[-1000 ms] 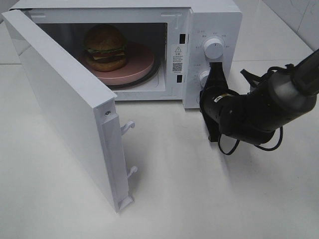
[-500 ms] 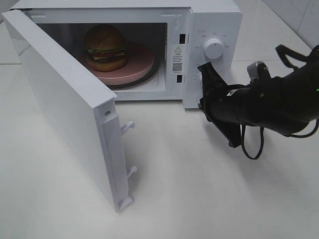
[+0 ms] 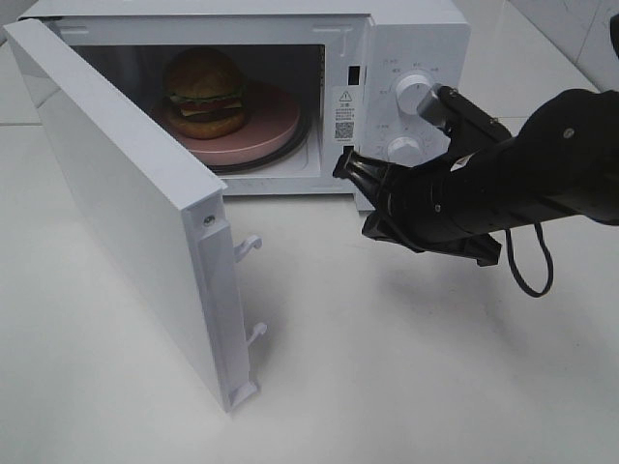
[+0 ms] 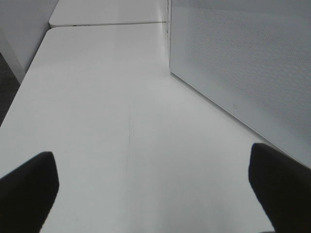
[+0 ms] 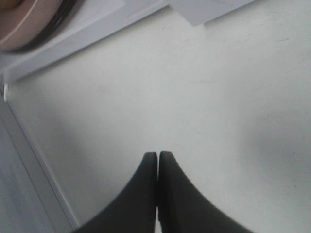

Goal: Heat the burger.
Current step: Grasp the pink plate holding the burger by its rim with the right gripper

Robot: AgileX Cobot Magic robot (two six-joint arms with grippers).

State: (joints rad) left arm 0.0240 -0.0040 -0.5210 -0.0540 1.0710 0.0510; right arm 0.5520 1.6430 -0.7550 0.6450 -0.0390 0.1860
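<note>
The burger (image 3: pixel 204 93) sits on a round pink plate (image 3: pixel 266 126) inside the open white microwave (image 3: pixel 416 39). The microwave door (image 3: pixel 126 203) is swung wide toward the front left. My right gripper (image 3: pixel 348 167) is shut and empty, with its tip just in front of the microwave's lower front edge, left of the two knobs (image 3: pixel 414 94). In the right wrist view the fingers (image 5: pixel 148 184) are pressed together over the white table, with the plate's edge (image 5: pixel 14 29) in a corner. My left gripper (image 4: pixel 155 194) is open beside the door's mesh panel (image 4: pixel 243 63).
The open door's latch hooks (image 3: pixel 250 246) stick out toward the table's middle. The right arm's black body and cable (image 3: pixel 527 280) lie in front of the control panel. White table (image 3: pixel 406 367) extends to the front and right.
My right arm has swung left and rotated. Its gripper has moved from in front of the lower knob to the microwave's lower front edge near the opening. The burger and the door have not moved.
</note>
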